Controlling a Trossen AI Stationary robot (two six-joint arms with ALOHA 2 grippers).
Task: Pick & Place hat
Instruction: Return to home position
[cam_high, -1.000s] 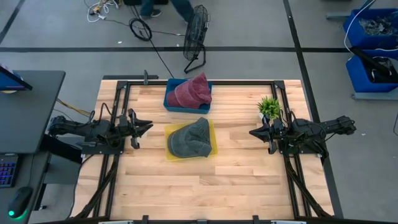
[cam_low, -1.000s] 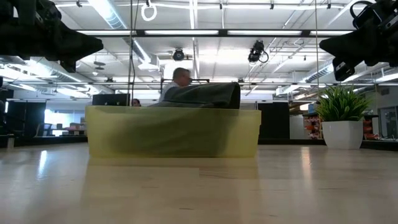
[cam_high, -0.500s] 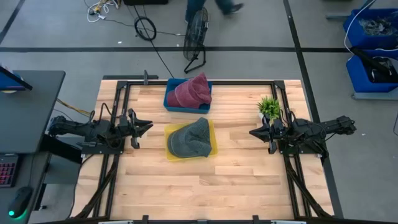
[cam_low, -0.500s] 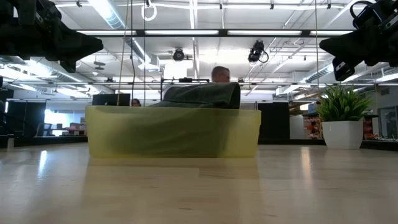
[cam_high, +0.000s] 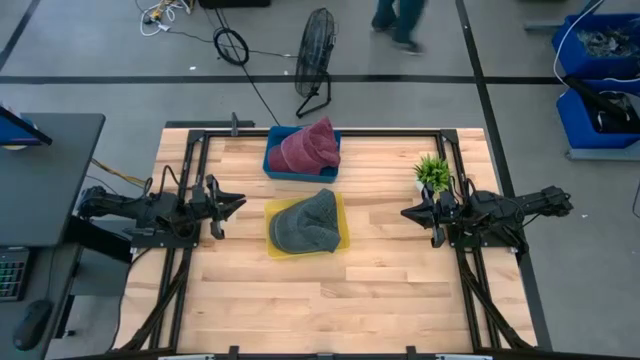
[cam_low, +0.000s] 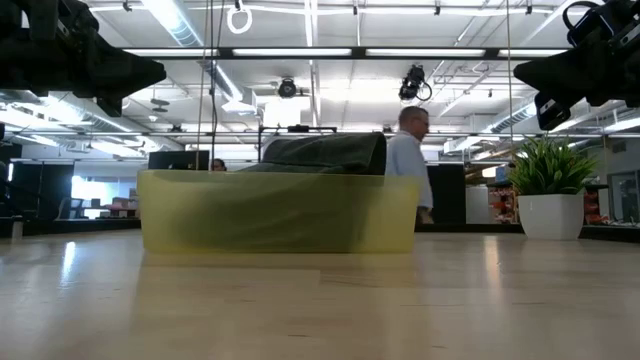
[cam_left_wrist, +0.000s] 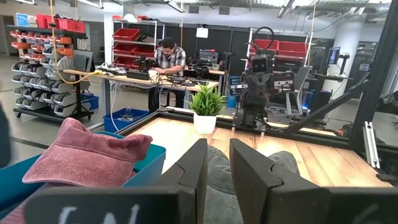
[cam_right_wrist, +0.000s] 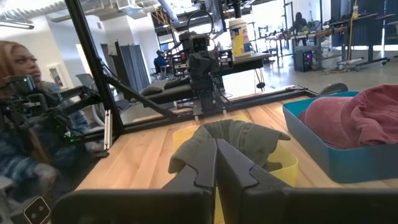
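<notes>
A grey hat (cam_high: 305, 222) lies crown up in a yellow tray (cam_high: 342, 240) at the table's middle; the low view shows the grey hat (cam_low: 325, 150) rising above the yellow tray's wall (cam_low: 280, 210). A dark red hat (cam_high: 306, 148) rests in a blue bin (cam_high: 275, 170) at the far edge. My left gripper (cam_high: 236, 200) hovers left of the tray, above the table, its fingers a narrow gap apart (cam_left_wrist: 217, 155). My right gripper (cam_high: 405, 213) hovers right of the tray, shut (cam_right_wrist: 216, 152). Both point at the grey hat.
A small potted plant (cam_high: 432, 172) stands by the right arm near the far right. A dark metal frame (cam_high: 300, 128) rims the table. A floor fan (cam_high: 316, 55) stands beyond the far edge. A person (cam_low: 410, 165) walks behind the table. Bare wood (cam_high: 330, 300) fills the near half.
Both arms and both hats have kept still. Only a person beyond the far edge has walked toward the right.
</notes>
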